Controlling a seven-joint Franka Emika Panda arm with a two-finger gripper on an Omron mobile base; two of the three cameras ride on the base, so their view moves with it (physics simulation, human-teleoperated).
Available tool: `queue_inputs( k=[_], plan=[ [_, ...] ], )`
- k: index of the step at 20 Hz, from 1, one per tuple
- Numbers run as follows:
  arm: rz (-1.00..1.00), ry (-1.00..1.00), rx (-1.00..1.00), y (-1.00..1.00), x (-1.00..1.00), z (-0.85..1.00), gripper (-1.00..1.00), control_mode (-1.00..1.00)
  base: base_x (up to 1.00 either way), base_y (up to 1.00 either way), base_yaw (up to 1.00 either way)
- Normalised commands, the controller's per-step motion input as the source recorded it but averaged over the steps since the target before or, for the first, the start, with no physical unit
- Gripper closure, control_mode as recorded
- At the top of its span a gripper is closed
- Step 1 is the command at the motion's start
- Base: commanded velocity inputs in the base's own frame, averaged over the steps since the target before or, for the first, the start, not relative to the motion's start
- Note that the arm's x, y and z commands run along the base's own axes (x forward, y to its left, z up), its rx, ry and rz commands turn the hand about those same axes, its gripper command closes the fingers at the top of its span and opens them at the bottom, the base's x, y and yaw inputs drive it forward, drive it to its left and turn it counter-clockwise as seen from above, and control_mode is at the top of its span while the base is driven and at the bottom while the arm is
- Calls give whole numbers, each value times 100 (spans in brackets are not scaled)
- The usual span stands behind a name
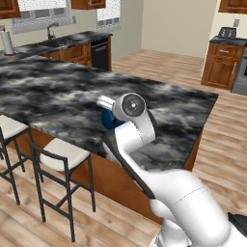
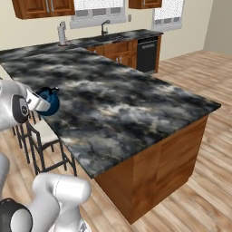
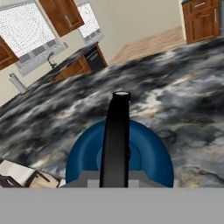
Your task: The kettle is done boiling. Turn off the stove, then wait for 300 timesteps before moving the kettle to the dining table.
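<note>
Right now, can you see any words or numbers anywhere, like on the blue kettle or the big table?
None: no words, numbers or signs can be read in any view.
The kettle is plain dark blue, with no label.
The dining table shows just marbling.
The dishwasher and toaster are too small to show any text.

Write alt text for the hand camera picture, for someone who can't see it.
A round dark-blue kettle sits close below the camera, its thin black handle rising up the middle, over the dark marbled dining table. Beyond are wooden cabinets, a window and a wood floor.
</note>
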Motion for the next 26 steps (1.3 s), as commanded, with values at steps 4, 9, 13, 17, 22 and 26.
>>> queue_inputs(
  k=[4, 9, 13, 17, 22, 26],
  plan=[
    [-4, 0, 0, 0, 44, -13, 100, -100, 0, 0, 0],
    [-3, 0, 0, 0, 45, -26, 100, -100, 0, 0, 0],
    [0, 0, 0, 0, 36, -24, 100, -100, 0, 0, 0],
    [0, 0, 0, 0, 32, -26, 100, -100, 0, 0, 0],
    [0, 0, 0, 0, 31, -27, 100, -100, 0, 0, 0],
    [0, 0, 0, 0, 27, -28, 100, -100, 0, 0, 0]
  ],
)
